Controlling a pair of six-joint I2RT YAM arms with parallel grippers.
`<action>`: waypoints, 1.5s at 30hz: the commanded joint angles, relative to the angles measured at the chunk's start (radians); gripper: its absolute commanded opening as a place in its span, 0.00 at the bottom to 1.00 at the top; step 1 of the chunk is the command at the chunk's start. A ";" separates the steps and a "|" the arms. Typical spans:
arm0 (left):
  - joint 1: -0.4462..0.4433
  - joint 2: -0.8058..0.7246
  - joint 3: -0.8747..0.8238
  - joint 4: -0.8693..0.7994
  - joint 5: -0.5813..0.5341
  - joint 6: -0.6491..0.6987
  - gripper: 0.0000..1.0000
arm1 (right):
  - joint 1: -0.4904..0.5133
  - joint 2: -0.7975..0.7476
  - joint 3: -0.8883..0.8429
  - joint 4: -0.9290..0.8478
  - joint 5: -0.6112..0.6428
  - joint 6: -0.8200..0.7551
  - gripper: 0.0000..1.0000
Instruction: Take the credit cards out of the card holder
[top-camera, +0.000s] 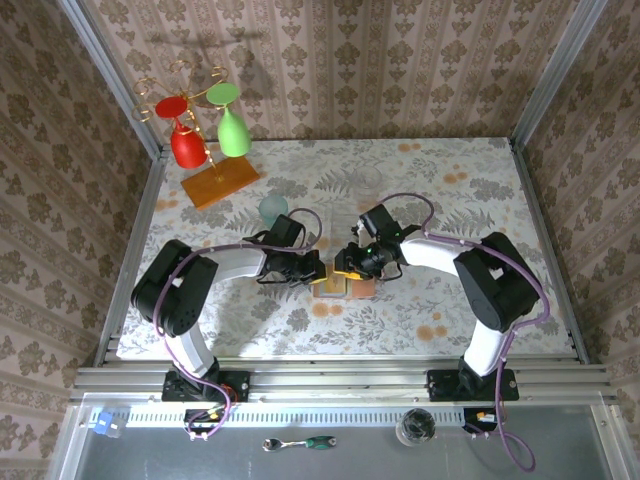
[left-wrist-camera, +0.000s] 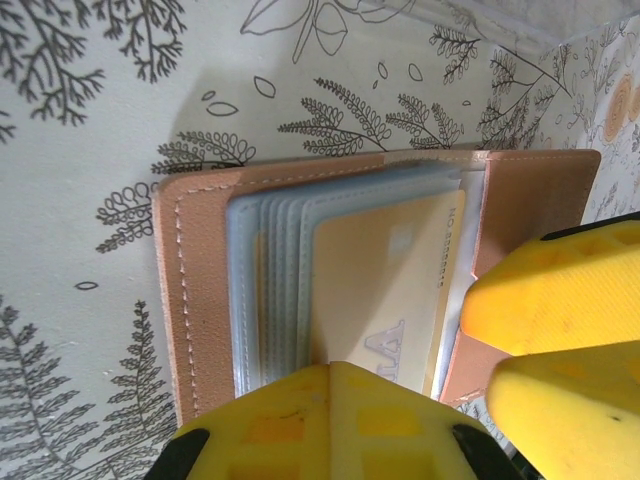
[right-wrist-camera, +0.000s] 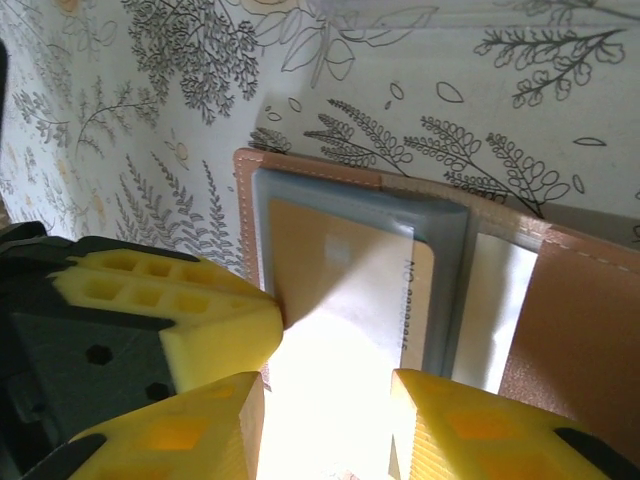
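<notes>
1. Card holder (top-camera: 345, 288) lay open on surface (top-camera: 450, 190), just 6 o'clock of centre.
2. Left gripper (top-camera: 308, 270), fingers pressed together, sat on holder's 9 o'clock side.
3. Right gripper (right-wrist-camera: 325, 425) was spread over tan credit card (right-wrist-camera: 335, 260), which sat in its pocket.

brown card holder (left-wrist-camera: 195, 300) w/ grey-blue pockets (left-wrist-camera: 250, 290), tan credit card (left-wrist-camera: 380, 280), leaf-print table (left-wrist-camera: 90, 150)

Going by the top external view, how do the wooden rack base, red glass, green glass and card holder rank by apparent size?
1. wooden rack base
2. red glass and green glass: these look alike. They hang nearer the camera, so their rank against the base is unsure.
3. card holder, only partly visible
</notes>
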 joint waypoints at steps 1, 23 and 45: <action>0.011 0.008 -0.023 -0.025 -0.016 0.002 0.04 | 0.007 0.017 -0.013 0.008 -0.030 0.004 0.38; 0.019 0.009 -0.026 -0.017 -0.010 0.003 0.05 | 0.008 0.028 0.007 -0.086 0.056 -0.030 0.30; 0.021 -0.013 0.005 -0.030 0.001 0.006 0.05 | 0.006 -0.070 0.003 -0.113 0.103 -0.062 0.30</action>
